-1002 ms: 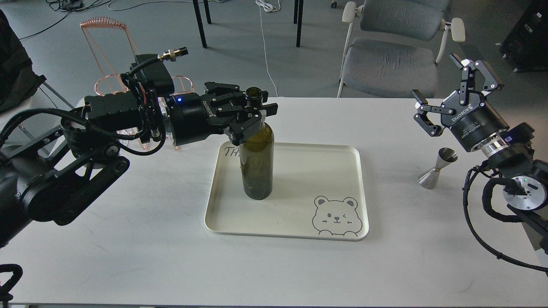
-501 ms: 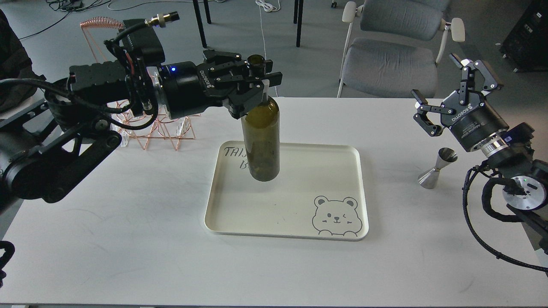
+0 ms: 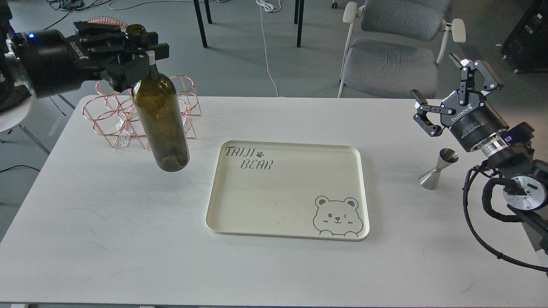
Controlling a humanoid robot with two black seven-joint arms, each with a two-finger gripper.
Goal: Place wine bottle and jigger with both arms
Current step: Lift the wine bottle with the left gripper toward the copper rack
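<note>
The dark olive-green wine bottle (image 3: 160,119) hangs in the air, tilted a little, left of the cream tray (image 3: 357,179) and in front of the copper rack. My left gripper (image 3: 137,51) is shut on its neck just below the mouth. The silver jigger (image 3: 436,169) stands upright on the white table to the right of the tray. My right gripper (image 3: 449,92) is open and empty, held above and slightly behind the jigger, apart from it.
A copper wire rack (image 3: 115,117) stands at the table's back left, just behind the bottle. The tray bears a bear drawing and the words TAIJI BEAR. A grey chair (image 3: 394,60) stands behind the table's far edge. My right arm's cables (image 3: 475,222) hang at the right edge.
My left gripper has lifted the bottle off the tray and carried it up and to the left, over the table by the rack. The right arm and jigger have not moved.
</note>
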